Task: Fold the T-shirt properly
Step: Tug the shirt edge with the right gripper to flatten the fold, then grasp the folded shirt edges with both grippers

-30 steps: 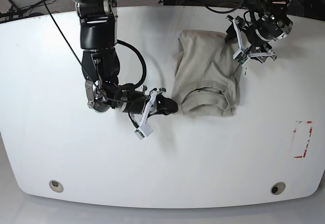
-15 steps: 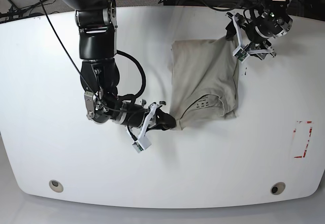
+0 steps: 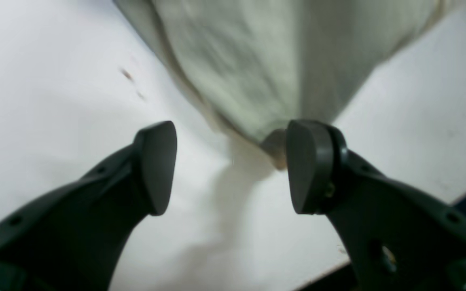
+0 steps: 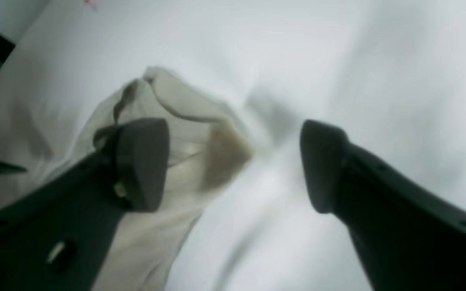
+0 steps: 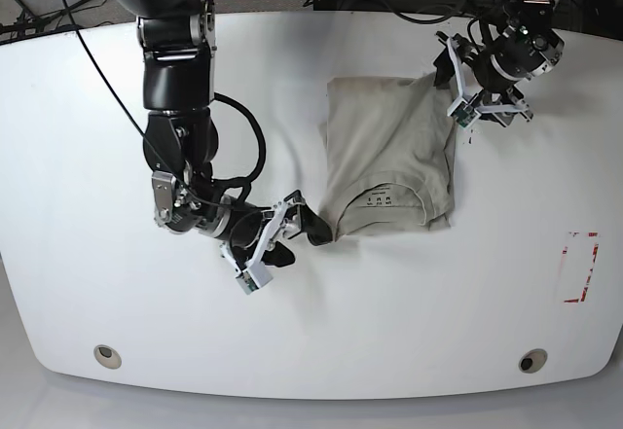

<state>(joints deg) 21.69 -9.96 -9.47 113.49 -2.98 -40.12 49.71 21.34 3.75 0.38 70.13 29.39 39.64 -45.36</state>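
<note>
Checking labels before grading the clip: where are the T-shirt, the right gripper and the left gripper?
T-shirt (image 5: 375,142): base view, body fabric.
Right gripper (image 4: 235,165): right wrist view, midway between its fingers.
Left gripper (image 3: 231,167): left wrist view, midway between its fingers.

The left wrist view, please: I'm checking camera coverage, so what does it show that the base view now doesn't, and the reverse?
Only the left wrist view: a close look between the left gripper's open jaws, with a shirt corner by one finger.

Only the base view: the right gripper and the red marks on the table.

Both: the shirt, the left gripper and the white table.
</note>
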